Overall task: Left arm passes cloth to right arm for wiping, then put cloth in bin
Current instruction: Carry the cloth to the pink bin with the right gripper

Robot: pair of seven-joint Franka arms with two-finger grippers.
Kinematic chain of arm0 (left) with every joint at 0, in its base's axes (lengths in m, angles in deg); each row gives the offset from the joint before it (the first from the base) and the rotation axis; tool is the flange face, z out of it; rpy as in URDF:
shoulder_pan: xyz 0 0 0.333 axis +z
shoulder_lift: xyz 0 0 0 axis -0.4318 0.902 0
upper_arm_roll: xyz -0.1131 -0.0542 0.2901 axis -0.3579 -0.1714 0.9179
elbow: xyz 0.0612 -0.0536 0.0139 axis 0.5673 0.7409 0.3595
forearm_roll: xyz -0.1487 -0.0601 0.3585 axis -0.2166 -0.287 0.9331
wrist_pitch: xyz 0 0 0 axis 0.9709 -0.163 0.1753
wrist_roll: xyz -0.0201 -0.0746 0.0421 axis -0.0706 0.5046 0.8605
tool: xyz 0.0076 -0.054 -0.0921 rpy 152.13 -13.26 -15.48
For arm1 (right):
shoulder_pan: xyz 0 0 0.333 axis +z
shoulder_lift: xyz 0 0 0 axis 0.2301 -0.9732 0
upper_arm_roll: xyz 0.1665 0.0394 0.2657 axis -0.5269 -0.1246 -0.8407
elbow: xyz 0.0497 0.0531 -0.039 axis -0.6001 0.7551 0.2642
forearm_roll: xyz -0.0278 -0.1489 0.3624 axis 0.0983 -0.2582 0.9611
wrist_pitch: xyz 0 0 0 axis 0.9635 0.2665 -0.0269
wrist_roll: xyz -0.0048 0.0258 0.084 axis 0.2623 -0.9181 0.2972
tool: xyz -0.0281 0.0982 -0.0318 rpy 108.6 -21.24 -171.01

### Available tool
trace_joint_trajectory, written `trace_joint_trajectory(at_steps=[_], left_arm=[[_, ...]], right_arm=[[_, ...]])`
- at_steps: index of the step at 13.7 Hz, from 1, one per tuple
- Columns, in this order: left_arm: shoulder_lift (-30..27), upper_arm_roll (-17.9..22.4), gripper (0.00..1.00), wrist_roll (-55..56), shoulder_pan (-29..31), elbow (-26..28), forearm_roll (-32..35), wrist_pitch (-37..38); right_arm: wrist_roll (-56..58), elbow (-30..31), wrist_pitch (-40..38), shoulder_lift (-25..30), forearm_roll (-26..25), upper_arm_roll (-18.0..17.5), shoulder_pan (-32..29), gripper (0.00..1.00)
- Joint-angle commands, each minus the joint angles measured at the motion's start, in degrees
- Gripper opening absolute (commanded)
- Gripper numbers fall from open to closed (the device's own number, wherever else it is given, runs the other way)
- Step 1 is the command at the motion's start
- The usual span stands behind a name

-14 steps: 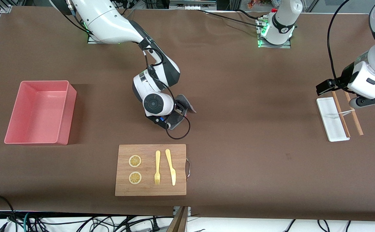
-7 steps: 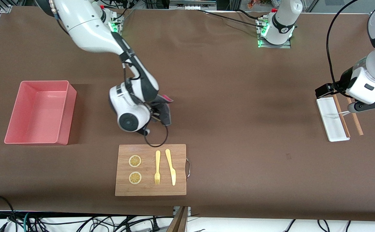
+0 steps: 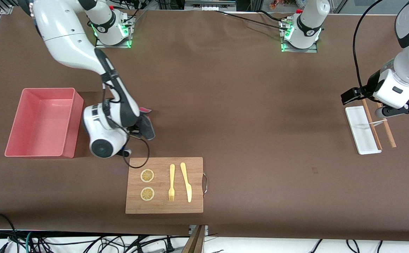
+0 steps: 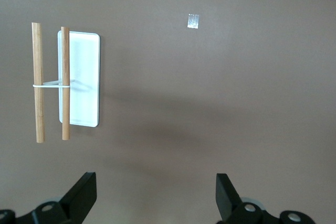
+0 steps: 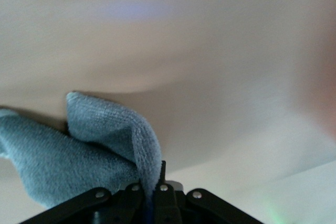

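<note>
fork, knife on cutting board

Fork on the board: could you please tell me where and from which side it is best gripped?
Grip the fork at mid-handle, the end farther from the camera, coming straight down with the jaws across its narrow width. It lies flat on the board, so no side hold is likely, and the knife lies close beside it.

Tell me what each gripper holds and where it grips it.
The right gripper holds the cloth, fingers pinched on a bunched fold. The left gripper is open over bare table and holds nothing.
</note>
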Motion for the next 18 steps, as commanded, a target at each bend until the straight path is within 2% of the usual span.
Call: trace_joint_trajectory(at_steps=[1,3,6,8,11,14,15,18], left_arm=[[-1.2,-0.2,1.0,-0.1,-0.4,0.8,1.1,0.4],[-1.1,-0.2,1.0,-0.4,-0.4,-0.2,1.1,0.5],[-0.5,-0.3,1.0,-0.5,-1.1,-2.6,0.9,0.5],[-0.5,-0.5,1.0,-0.4,-1.4,-3.3,-0.3,0.5],[-0.5,-0.6,1.0,-0.5,-1.5,-3.4,-0.3,0.5],[-0.5,-0.6,1.0,-0.6,-1.9,-3.8,-0.3,0.4],[-0.3,-0.6,1.0,-0.5,-1.9,-4.1,-0.3,0.4],[-0.4,-0.6,1.0,-0.5,-2.0,-4.2,-0.3,0.4]], right_arm=[[6.4,0.4,-3.3,3.0,-1.9,1.4,-1.1,0.0],[7.2,0.3,-5.7,6.1,-1.9,1.6,-1.0,0.0],[9.8,-0.4,-12.1,14.5,-1.8,1.7,-1.2,0.0],[16.5,-2.7,-19.6,18.7,-2.0,5.5,-1.2,0.0],[30.7,-7.9,-30.0,19.7,-5.7,13.5,-1.2,0.0],[44.8,-7.9,-29.7,19.2,-9.8,21.6,-1.5,0.0],[48.1,-7.6,-28.8,18.9,-9.9,23.0,-2.9,0.0],[53.4,-3.5,-22.3,17.0,-9.6,23.1,-8.0,0.0]])
